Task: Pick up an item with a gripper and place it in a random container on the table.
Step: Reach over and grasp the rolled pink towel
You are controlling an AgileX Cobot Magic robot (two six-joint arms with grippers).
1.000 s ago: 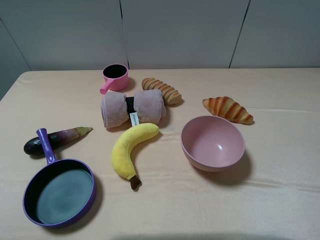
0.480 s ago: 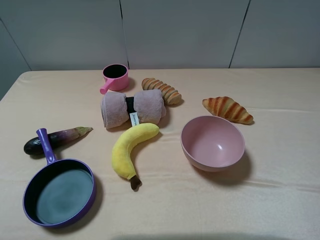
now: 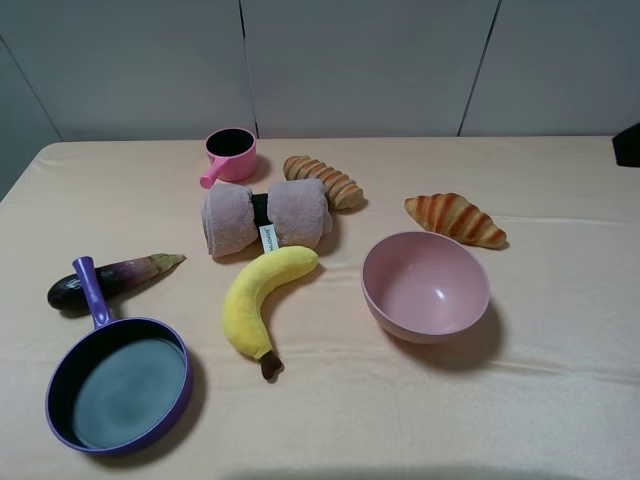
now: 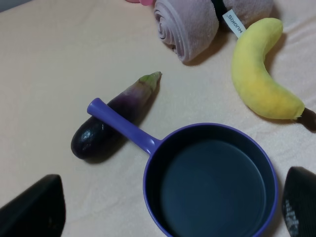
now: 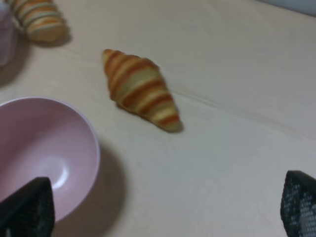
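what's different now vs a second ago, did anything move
A dark shape, probably part of the right arm, has come into the high view at its right edge. Nothing has been taken hold of. The rolled towel, pink bowl, banana and the other items lie where they were.

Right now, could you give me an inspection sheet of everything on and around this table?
Surface: beige cloth table, lightly wrinkled.
Job's things: towel lying untouched; bowl upright, empty.
Clutter: banana, bread roll, croissant, eggplant, pan, cup.
Tools: left tool open, facing the pan; right tool open, facing the croissant; both empty.
Cables: nothing seen.
Surroundings: grey wall panels.
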